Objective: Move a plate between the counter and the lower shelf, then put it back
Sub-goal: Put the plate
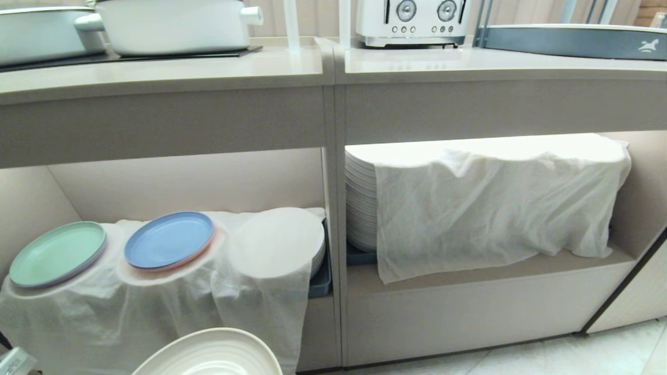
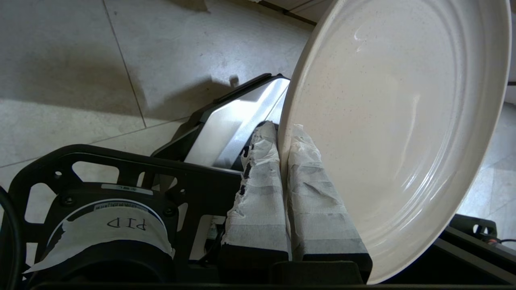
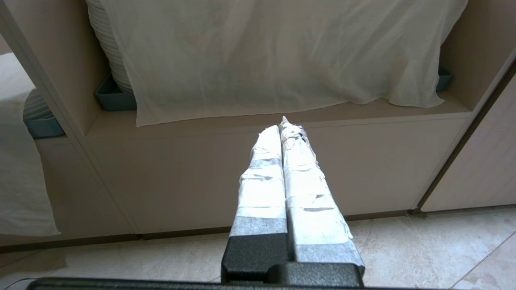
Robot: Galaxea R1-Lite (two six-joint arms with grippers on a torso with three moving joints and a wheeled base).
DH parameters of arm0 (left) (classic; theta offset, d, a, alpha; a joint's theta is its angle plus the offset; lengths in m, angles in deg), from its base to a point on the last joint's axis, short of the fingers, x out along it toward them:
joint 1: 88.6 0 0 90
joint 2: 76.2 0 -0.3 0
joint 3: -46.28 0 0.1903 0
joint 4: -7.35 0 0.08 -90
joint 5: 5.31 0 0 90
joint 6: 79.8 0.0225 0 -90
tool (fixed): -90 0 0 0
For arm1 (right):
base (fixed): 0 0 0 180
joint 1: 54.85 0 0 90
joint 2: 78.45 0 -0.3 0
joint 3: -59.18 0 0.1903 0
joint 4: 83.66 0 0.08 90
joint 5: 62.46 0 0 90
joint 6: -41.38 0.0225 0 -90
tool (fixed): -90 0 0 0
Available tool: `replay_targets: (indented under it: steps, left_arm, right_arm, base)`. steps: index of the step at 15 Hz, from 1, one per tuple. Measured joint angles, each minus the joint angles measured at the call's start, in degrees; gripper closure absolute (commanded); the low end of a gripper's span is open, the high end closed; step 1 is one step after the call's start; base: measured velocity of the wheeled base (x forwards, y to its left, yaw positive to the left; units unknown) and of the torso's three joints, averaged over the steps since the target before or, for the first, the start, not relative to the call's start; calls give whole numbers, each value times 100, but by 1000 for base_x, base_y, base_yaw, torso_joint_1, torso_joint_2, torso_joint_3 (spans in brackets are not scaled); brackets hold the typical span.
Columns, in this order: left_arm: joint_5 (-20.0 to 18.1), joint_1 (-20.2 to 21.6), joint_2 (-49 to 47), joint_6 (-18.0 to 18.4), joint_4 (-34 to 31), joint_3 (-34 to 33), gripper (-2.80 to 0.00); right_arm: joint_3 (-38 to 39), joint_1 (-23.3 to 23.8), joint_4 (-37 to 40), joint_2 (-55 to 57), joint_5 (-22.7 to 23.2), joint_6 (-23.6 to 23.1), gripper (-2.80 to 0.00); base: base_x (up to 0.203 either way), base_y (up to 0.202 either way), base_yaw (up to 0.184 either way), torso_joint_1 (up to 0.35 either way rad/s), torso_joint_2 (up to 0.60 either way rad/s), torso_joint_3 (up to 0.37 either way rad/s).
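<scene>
While gripped, plate point(image 2: 397, 133) rim sits between left jaws.

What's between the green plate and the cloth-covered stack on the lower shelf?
The blue plate, lying on the white cloth between the green plate and the covered stack. Head view shows it.

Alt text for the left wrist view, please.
The left gripper, its taped fingers shut on the rim of a cream plate, holds the plate tilted on edge above a pale tiled floor.
</scene>
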Motion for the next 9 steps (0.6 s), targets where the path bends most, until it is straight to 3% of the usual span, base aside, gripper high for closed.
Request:
replay_targets:
  steps: [6, 9]
  left_arm:
    - [26, -20, 5, -5, 0, -16, 0]
    - [26, -20, -1, -7, 1, -24, 0]
  right_arm:
    - [0, 0, -1, 0, 0, -2, 0]
    - [0, 0, -4, 0, 0, -9, 0]
  base:
    - [0, 0, 0, 1, -7, -3]
    - [0, 0, 0, 59, -253, -230]
